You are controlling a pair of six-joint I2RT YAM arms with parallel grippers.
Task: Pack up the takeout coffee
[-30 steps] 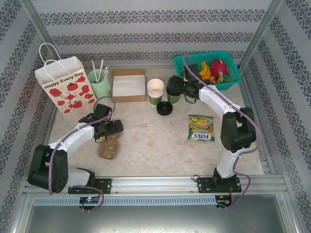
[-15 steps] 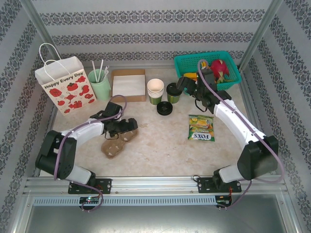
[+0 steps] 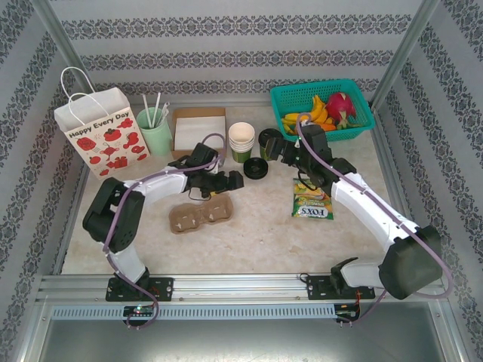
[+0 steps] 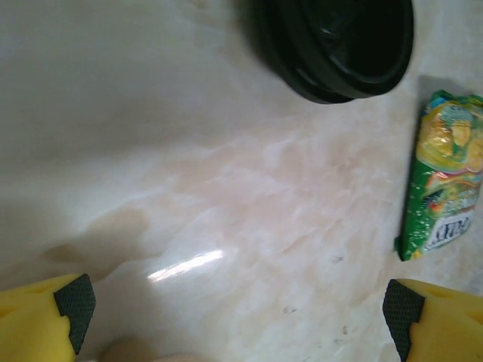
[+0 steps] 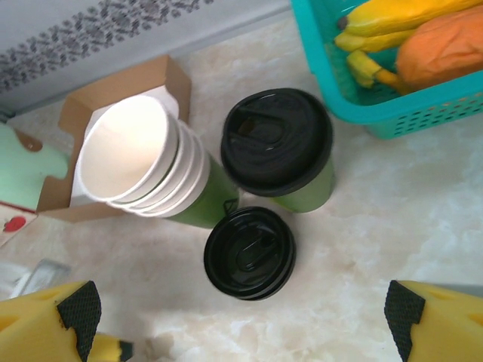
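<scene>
The takeout coffee (image 3: 269, 142) (image 5: 277, 143), a dark green cup under a black lid, stands upright beside the teal basket (image 3: 355, 124). My right gripper (image 3: 287, 154) (image 5: 240, 317) hovers just in front of it, open, with nothing between its yellow fingers (image 5: 45, 320). A loose black lid (image 3: 255, 168) (image 5: 249, 253) (image 4: 332, 45) lies on the table before the cup. My left gripper (image 3: 229, 183) (image 4: 235, 305) is low over the table just left of that lid, open and empty.
A lidless stack of cups (image 3: 241, 141) (image 5: 143, 162) stands left of the coffee. A brown cup carrier (image 3: 200, 217) lies mid-table, a snack packet (image 3: 312, 198) (image 4: 445, 173) to the right. Paper bag (image 3: 102, 132), mint straw holder (image 3: 155, 128) and cardboard box (image 3: 199, 132) line the back left.
My left gripper swept right toward the loose lid, and the brown carrier now lies further right. My right gripper drew back from over the coffee toward the near side.
</scene>
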